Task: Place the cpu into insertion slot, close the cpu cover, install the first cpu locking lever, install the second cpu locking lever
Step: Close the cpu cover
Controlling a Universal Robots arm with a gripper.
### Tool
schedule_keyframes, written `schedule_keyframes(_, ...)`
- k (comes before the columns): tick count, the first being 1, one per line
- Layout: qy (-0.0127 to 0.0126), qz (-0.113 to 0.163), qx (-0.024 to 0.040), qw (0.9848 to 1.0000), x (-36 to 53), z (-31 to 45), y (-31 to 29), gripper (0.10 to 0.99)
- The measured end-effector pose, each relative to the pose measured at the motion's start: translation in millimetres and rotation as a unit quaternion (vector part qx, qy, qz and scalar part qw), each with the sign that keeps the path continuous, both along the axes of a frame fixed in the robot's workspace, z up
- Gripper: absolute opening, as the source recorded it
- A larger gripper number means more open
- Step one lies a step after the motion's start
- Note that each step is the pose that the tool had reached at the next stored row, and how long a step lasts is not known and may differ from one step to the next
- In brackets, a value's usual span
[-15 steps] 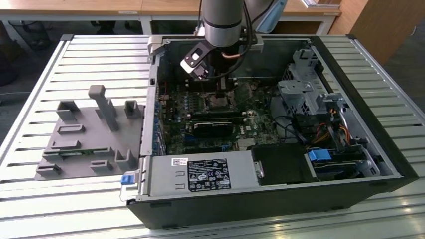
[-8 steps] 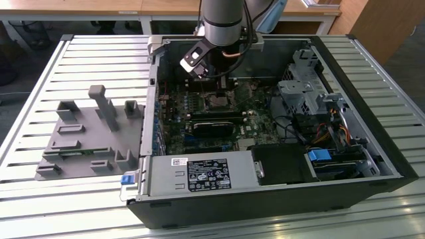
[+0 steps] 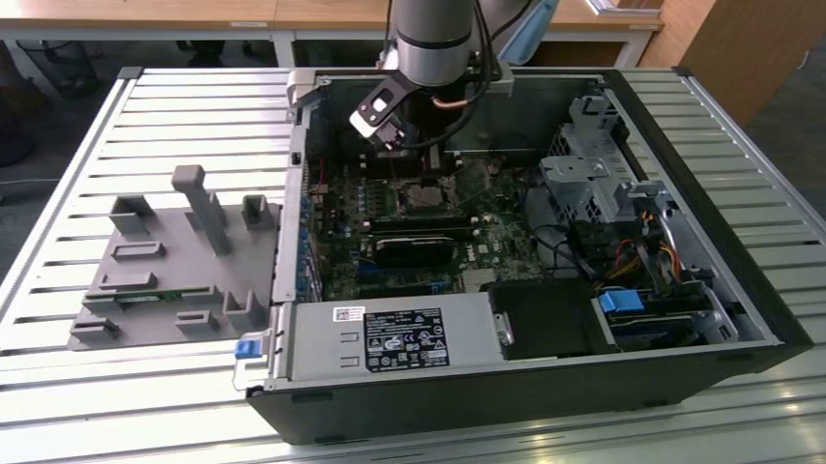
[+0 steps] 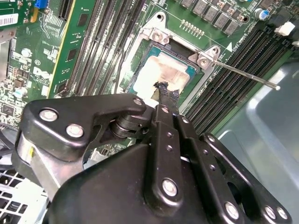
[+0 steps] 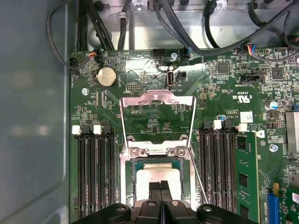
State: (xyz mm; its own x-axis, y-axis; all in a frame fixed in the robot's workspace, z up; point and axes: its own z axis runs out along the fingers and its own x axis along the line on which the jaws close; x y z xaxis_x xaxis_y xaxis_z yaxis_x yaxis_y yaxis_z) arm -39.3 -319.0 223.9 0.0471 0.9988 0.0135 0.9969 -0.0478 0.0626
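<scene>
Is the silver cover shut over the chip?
No, in the first wrist view the cpu cover lies flipped back open, leaving the cpu bare.

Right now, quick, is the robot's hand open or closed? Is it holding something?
The hand is closed, holding nothing, with its tip down by the cpu.

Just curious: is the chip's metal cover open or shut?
Open: the cpu cover lies flipped back off the insertion slot, leaving the cpu bare.

Open cpu cover [image 5: 157, 99] beside insertion slot [image 5: 126, 179]; memory slots [image 5: 96, 172] flank it; locking lever [image 4: 243, 73] juts alongside.
</scene>
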Motion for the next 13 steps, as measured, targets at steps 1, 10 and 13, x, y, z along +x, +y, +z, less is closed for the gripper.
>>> schedule_keyframes(1,0.0000,0.000,0.0000,1.0000,0.0,1.1,0.0,0.106)
schedule_keyframes(10,0.0003,0.000,0.0000,1.0000,0.0,16.1,0.0,0.106)
schedule_keyframes(13,0.0003,0.000,0.0000,1.0000,0.0,23.0,0.0,0.106)
